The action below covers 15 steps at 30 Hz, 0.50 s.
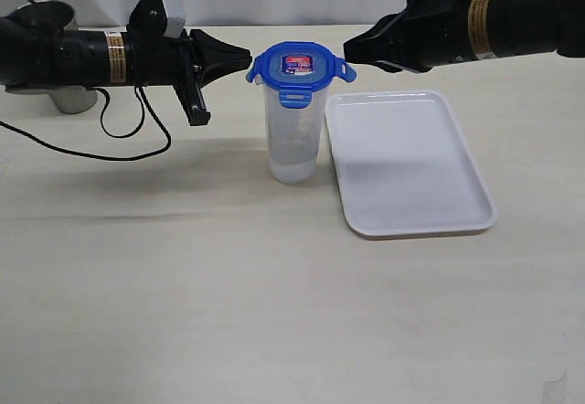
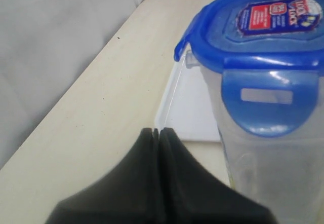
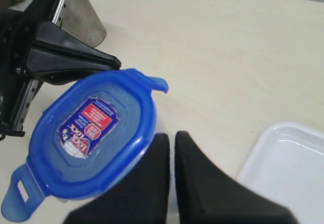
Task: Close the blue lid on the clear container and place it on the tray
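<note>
Left tool (image 1: 245, 57) closed, fingers pressed together, gripping nothing; right tool (image 1: 349, 50) closed down to a thin slit, gripping nothing. Nearest on desk (image 1: 228, 313): tray (image 1: 411, 223), right of centre, lying flat. Just left of tray's far half: clear container (image 1: 294, 148), upright on desk, not on tray. On top of container: blue lid (image 1: 300, 68), seated, sticker face up, near tab folded down, side tabs flared out. Level with lid: left tool tip just left of it, right tool tip just right of it, contact not discernible. Far left: steel cup (image 1: 75, 101), partly hidden.
</note>
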Tool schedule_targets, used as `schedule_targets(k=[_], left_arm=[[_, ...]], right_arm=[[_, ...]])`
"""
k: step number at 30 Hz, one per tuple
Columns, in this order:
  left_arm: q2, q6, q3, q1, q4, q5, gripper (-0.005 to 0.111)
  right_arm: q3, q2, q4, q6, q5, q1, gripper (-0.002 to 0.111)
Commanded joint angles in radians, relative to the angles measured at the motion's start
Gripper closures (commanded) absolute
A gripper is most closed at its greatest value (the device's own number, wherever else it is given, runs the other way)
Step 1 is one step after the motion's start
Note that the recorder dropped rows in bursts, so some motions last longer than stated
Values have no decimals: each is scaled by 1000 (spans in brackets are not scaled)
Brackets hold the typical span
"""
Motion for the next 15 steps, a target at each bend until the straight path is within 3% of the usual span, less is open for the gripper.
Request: schedule_targets(k=[1,8,15], left_arm=[[-1,-5,-10,0,-10,-6,107],[-1,-5,-10,0,-10,-8,107],[-1,-6,-10,0,-10,-8,107]], right_arm=[[44,-54,-2,-3,-4,-42,104],[70,-65,-2,-11,-142,-44,104],[70,-37,-2,-58,-101,-44,104]])
